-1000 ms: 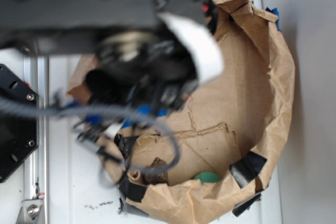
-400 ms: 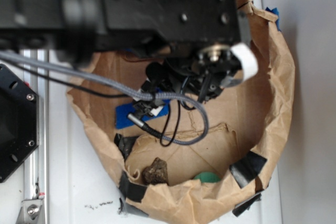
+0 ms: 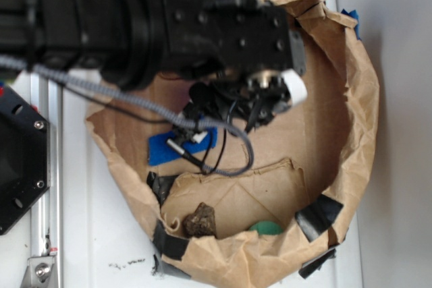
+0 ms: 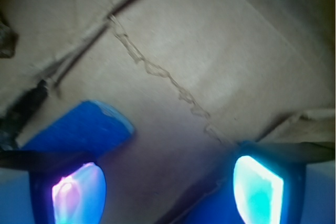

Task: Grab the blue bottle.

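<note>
Exterior view: black base plate [image 3: 20, 166] far left, black arm [image 3: 169, 25] reaching over the brown paper bag [image 3: 364, 99]. On the bag floor are a flat blue strip [image 3: 160, 150], a brown lump [image 3: 200, 220] and a green bit [image 3: 265, 227]; black tape [image 3: 317, 215] sits on the rim. Wrist view: the gripper [image 4: 168, 182] is spread wide, its fingers [image 4: 79, 192] well apart with mostly bare paper between them and the strip just beside the left one. Can't tell from either view where the blue bottle is.

A: The paper bag [image 3: 351, 119] is plain brown with black tape patches [image 3: 318, 215], the arm [image 3: 169, 25] black.

B: A flat blue strip [image 3: 162, 148] lies left inside; near the front, a green thing [image 3: 266, 227] and a mottled brown lump [image 3: 200, 220]
</note>
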`<state>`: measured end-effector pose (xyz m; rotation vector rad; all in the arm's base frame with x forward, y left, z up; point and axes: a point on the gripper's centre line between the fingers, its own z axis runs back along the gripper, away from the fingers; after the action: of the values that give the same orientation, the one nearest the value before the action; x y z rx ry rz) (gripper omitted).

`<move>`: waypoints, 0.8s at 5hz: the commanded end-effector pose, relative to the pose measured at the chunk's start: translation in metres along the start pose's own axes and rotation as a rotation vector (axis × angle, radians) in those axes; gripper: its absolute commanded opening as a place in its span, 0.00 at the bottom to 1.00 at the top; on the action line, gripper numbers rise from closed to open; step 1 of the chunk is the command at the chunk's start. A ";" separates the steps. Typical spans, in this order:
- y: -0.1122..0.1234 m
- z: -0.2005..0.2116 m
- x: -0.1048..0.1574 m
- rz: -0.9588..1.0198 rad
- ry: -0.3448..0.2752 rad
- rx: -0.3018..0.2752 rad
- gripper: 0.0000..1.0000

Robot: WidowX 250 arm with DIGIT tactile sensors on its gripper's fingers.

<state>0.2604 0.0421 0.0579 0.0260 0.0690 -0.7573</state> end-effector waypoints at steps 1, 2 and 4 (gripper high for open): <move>0.016 -0.005 -0.013 0.028 0.031 0.006 1.00; 0.020 -0.009 -0.019 0.047 0.060 0.015 1.00; 0.022 0.010 -0.030 0.083 0.010 0.012 1.00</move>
<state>0.2485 0.0743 0.0543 0.0052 0.1275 -0.6869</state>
